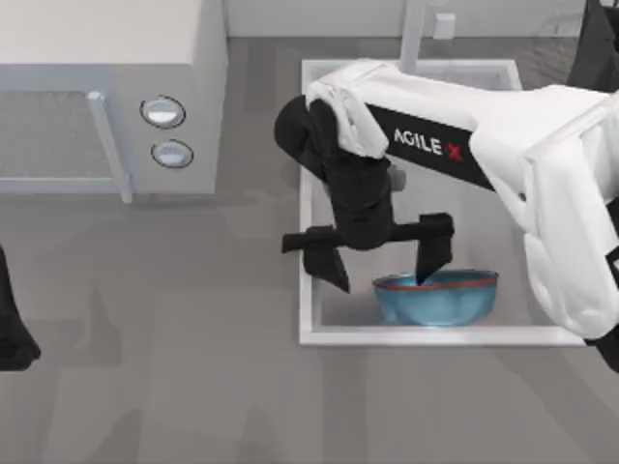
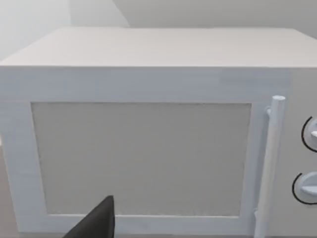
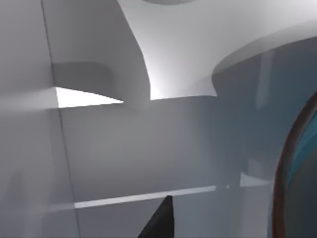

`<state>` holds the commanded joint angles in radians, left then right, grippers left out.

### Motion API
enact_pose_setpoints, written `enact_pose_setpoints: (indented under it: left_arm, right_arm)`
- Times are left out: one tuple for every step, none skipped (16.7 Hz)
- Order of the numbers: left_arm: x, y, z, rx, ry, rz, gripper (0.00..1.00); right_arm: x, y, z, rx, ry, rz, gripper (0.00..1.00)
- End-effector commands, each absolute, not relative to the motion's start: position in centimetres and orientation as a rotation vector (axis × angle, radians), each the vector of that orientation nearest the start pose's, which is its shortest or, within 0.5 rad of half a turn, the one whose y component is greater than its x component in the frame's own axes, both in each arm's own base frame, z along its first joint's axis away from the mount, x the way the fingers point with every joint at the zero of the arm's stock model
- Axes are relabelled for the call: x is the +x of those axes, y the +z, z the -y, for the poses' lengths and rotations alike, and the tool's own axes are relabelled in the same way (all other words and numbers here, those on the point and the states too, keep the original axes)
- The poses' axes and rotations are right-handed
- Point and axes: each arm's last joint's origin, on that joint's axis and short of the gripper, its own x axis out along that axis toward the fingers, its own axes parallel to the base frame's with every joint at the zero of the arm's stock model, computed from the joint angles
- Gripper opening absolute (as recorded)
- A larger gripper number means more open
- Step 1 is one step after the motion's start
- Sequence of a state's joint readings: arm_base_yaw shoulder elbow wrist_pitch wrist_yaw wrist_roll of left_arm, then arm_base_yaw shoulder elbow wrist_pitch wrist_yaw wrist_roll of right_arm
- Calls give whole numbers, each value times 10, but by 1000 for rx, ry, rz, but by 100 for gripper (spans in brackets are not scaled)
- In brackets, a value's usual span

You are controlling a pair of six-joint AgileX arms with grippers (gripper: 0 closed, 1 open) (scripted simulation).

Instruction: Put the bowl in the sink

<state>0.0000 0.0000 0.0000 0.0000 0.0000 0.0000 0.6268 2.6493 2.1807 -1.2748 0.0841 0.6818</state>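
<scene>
Although the task looked nearly done from above, the bowl (image 1: 437, 296) sat inside the sink (image 1: 308, 290) at its near wall, the right gripper (image 1: 383, 259) spread just over it, one finger by its rim. From the left wrist, the microwave (image 2: 148, 148) faced the parked left gripper; its fingers I couldn't tell. From the right wrist, the bowl's rim lay beside the sink floor; only withdrawing remained, I judged.

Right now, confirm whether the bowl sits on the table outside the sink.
No, the bowl rests inside the sink, near its front rim, under the right claw.
</scene>
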Motion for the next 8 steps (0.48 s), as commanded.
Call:
enact_pose_setpoints:
  left_arm:
    - [106, 160, 1, 0, 0, 0, 100]
    - [106, 160, 1, 0, 0, 0, 100]
    - [106, 160, 1, 0, 0, 0, 100]
    - [106, 160, 1, 0, 0, 0, 100]
    - [106, 160, 1, 0, 0, 0, 100]
    - [106, 160, 1, 0, 0, 0, 100]
    - [106, 160, 1, 0, 0, 0, 100]
    - [106, 160, 1, 0, 0, 0, 100]
  right_arm:
    - [391, 63, -287, -102, -159, -1654, 100]
    - [390, 59, -286, -101, -158, -1653, 100]
    - [389, 56, -286, -100, -157, -1652, 100]
    - [389, 55, -285, -100, -157, -1651, 100]
    - [389, 55, -285, -100, -157, -1651, 100]
    - [389, 55, -285, -100, -157, -1651, 100]
    - [389, 55, -285, -100, -157, -1651, 100]
    - [389, 55, -285, -100, -157, -1651, 92]
